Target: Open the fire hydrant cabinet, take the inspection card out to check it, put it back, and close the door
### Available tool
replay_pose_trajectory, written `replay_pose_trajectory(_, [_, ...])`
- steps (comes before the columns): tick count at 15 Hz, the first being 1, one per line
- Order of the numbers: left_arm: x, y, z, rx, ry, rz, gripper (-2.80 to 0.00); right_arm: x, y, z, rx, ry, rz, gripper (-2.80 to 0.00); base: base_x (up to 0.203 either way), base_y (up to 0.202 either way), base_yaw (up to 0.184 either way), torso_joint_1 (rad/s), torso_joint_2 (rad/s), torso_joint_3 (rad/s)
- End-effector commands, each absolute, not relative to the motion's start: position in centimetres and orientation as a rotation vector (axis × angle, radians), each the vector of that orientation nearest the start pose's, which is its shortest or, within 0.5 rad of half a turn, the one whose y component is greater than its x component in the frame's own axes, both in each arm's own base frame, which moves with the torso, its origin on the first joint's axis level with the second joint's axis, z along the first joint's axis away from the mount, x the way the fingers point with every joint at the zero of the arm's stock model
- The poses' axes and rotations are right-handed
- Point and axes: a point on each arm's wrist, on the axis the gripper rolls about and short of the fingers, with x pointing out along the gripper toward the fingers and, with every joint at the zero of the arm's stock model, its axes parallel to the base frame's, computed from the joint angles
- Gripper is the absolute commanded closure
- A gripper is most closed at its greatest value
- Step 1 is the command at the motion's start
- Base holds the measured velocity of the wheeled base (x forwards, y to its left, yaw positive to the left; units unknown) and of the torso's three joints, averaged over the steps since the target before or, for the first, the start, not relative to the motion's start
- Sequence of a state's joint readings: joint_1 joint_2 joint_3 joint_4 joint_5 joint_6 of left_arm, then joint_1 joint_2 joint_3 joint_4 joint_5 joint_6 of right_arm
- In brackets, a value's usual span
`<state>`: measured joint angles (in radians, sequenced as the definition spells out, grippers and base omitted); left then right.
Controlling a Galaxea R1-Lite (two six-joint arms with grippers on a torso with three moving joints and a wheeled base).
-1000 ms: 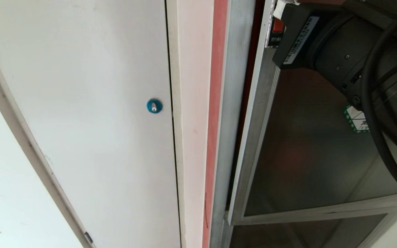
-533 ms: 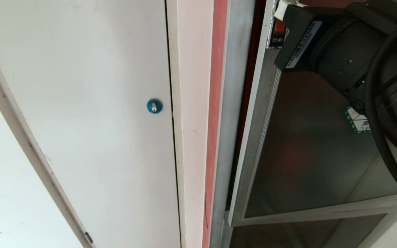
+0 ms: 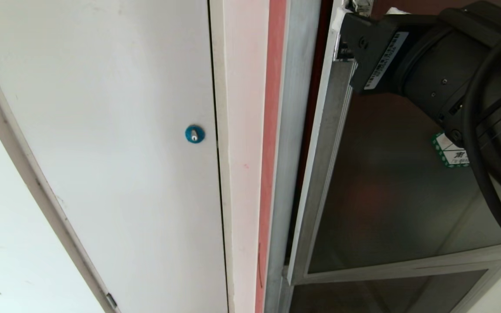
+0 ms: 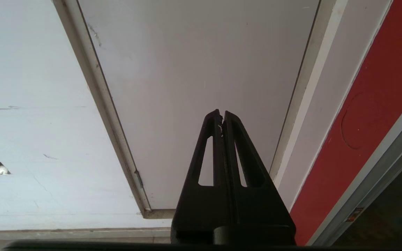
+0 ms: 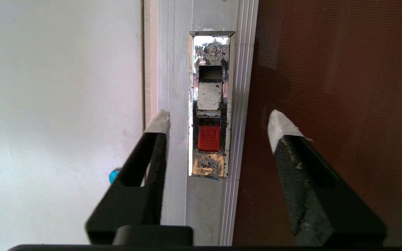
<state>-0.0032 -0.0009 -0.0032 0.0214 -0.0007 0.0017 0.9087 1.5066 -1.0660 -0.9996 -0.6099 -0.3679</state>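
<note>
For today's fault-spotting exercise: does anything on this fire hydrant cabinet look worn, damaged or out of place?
Yes. The chrome latch plate on the door frame is pitted, its plating flaked off in dark spots around the red latch. The door also stands slightly ajar from the cabinet frame. The right gripper is open before the latch.

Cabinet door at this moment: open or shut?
Slightly ajar: the door edge stands off the fire hydrant cabinet frame, with a dark gap between them.

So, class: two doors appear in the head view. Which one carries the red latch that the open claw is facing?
The dark glass door in the aluminium frame. Its red latch sits between the right claw's spread fingers; the plain white door has only a blue round lock.
</note>
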Motion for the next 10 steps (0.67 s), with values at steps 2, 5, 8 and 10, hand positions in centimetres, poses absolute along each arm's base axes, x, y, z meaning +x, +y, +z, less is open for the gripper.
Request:
replay_pose_trajectory(2, [-2.3, 0.0, 7.4, 0.002, 0.017, -0.004, 0.00, 16.5, 19.4, 34.4, 0.024, -0.448, 0.215, -2.80, 0.000, 0.000, 0.000, 0.000, 0.00, 0.000])
replay_pose_trajectory(5, [-2.3, 0.0, 7.4, 0.002, 0.017, -0.004, 0.00, 16.1, 19.1, 34.2, 0.022, -0.444, 0.221, -2.80, 0.000, 0.000, 0.000, 0.000, 0.00, 0.000])
replay_pose_trajectory(8, [-2.3, 0.0, 7.4, 0.002, 0.017, -0.003, 0.00, 15.5, 18.4, 33.7, 0.015, -0.436, 0.225, -2.80, 0.000, 0.000, 0.000, 0.000, 0.00, 0.000])
replay_pose_trajectory(10, [-2.3, 0.0, 7.4, 0.002, 0.017, -0.003, 0.00, 14.4, 17.0, 33.4, 0.015, -0.433, 0.225, -2.80, 0.000, 0.000, 0.000, 0.000, 0.00, 0.000])
